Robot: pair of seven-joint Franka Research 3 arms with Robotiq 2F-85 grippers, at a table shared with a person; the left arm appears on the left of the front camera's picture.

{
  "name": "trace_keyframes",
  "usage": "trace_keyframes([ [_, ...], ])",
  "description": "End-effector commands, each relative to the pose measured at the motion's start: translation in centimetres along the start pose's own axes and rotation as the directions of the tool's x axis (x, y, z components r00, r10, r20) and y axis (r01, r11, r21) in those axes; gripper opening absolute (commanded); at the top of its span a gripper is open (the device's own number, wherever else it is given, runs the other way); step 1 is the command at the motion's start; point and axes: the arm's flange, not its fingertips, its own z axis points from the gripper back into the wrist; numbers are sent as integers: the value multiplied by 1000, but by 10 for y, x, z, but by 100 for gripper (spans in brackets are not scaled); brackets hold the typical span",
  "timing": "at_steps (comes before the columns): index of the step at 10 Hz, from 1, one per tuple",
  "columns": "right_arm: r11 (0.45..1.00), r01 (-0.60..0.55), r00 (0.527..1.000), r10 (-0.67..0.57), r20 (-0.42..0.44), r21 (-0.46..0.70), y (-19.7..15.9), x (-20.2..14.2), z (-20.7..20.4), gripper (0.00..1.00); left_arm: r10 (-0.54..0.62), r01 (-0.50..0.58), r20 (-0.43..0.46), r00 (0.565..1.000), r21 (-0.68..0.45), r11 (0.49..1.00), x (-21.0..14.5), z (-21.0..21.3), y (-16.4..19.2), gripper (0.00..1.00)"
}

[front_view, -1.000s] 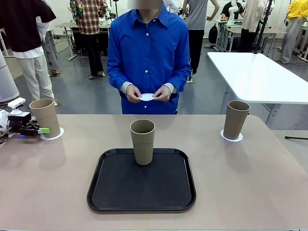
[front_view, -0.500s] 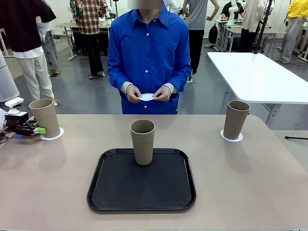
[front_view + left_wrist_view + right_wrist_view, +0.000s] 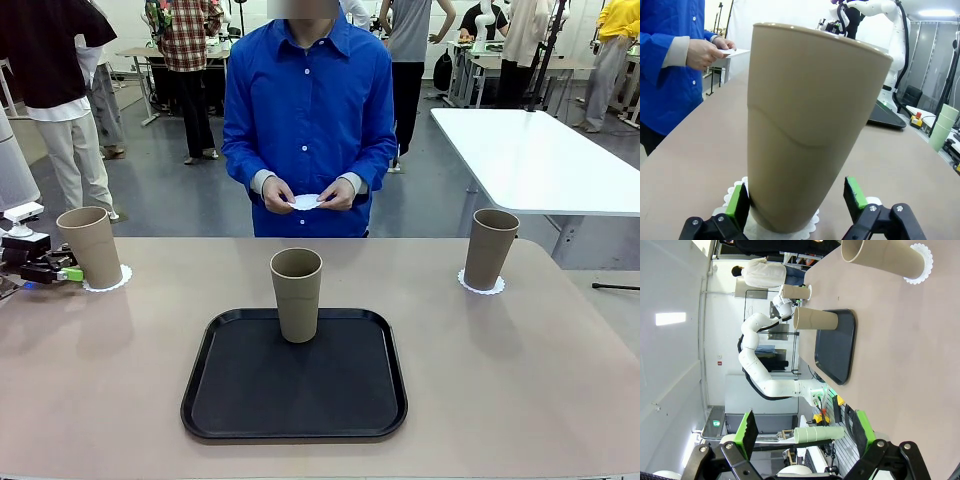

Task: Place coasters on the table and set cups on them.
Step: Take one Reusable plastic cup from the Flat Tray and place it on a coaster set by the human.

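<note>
At the left edge of the table [image 3: 500, 380] the left gripper [image 3: 66, 272], jaws apart, flanks the left cup [image 3: 90, 245] already seated on its coaster [image 3: 118, 281], the right gripper [image 3: 802, 432] hangs spread and empty, and the middle cup [image 3: 297, 295] likely waits on the tray [image 3: 230, 410] for the third coaster [image 3: 307, 201] in the person's hands [image 3: 275, 193].

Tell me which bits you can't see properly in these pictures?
- Left coaster, left wrist view: mostly hidden under the cup and the left gripper.
- White paper in the person's hands, front view: fingers cover it, too small for details.
- Right coaster, front view: the right cup covers most of it.
</note>
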Motion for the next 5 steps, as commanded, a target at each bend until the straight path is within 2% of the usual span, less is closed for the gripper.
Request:
trace_keyframes([
  [1,1000,11,1000,-11,1,-4,1,1,0,100,5,-5,0,1000,-29,1000,3,7,6,100],
  [3,1000,11,1000,-11,1,-4,1,1,0,100,-4,4,-11,1000,-40,999,4,12,4,100],
  [5,1000,11,1000,-11,1,-4,1,1,0,100,-21,20,-69,997,-16,1000,13,24,-2,100],
])
